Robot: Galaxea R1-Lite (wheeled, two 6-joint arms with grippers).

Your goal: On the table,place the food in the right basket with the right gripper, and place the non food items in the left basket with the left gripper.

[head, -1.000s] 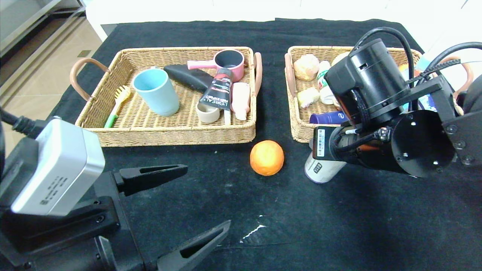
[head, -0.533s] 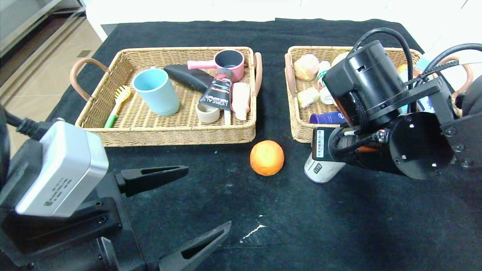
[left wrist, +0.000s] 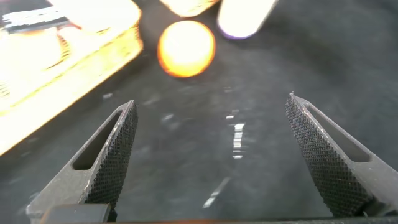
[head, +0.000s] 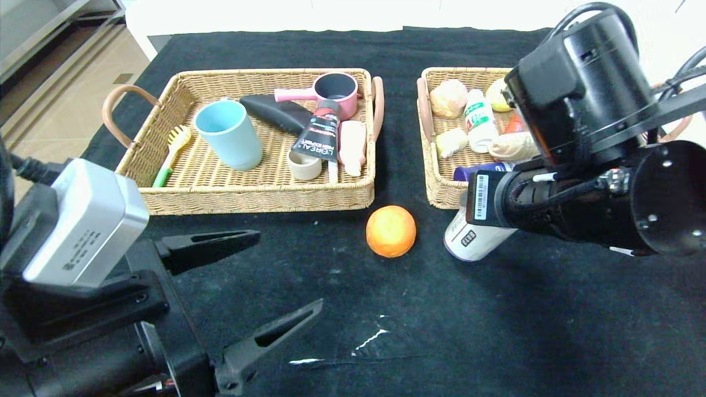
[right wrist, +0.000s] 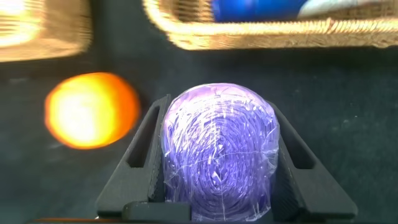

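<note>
An orange (head: pixel 391 231) lies on the black cloth in front of the gap between the two wicker baskets; it also shows in the right wrist view (right wrist: pixel 91 110) and the left wrist view (left wrist: pixel 186 48). My right gripper (right wrist: pixel 219 106) is shut on a white and purple canister (head: pixel 473 239), its purple end (right wrist: pixel 219 149) wrapped in clear film. The canister is tilted just in front of the right basket (head: pixel 437 194). My left gripper (head: pixel 288 270) is open and empty over bare cloth at the front left, well short of the orange.
The left basket (head: pixel 248 199) holds a blue cup (head: pixel 229 134), a pink pot (head: pixel 333 88), a black tube (head: pixel 319 138), a brush and other items. The right basket holds bread rolls, a small bottle (head: pixel 479 118) and a blue packet. White scuffs (head: pixel 370 339) mark the cloth.
My right gripper has moved only slightly, and the canister with it. My left gripper has drifted slightly left and farther away. The orange has not moved.
</note>
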